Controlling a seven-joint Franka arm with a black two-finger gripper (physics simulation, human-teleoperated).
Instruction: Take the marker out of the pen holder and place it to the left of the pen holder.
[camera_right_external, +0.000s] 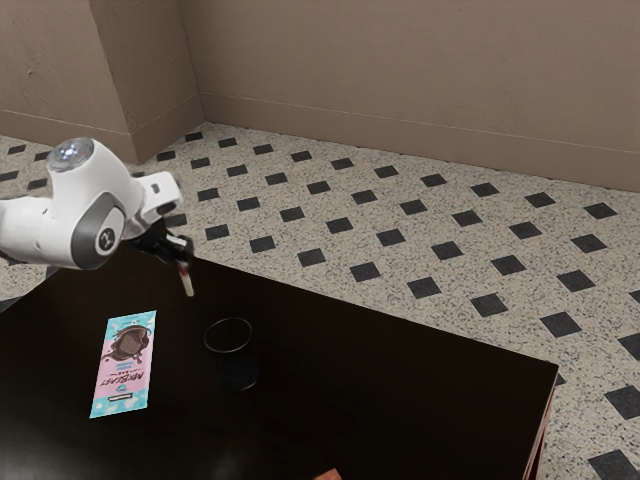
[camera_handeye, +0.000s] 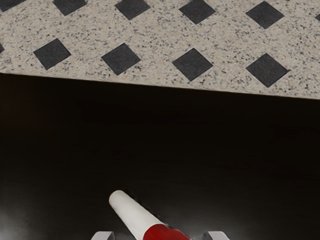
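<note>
One marker (camera_right_external: 187, 281): slim white barrel, rounded end, red section nearer the grip, pinched aslant with its white end downward by the black two-finger gripper (camera_right_external: 183, 258), outside the pen holder (camera_right_external: 231, 360) and toward the exterior view's left of it; whether its lower end meets the tabletop is hard to say from here. One pen holder, black, round-mouthed, upright on a dark, glossy table (camera_right_external: 400, 400); one pink-and-pale-blue chocolate packet (camera_right_external: 125, 365), lying flat near it.
</note>
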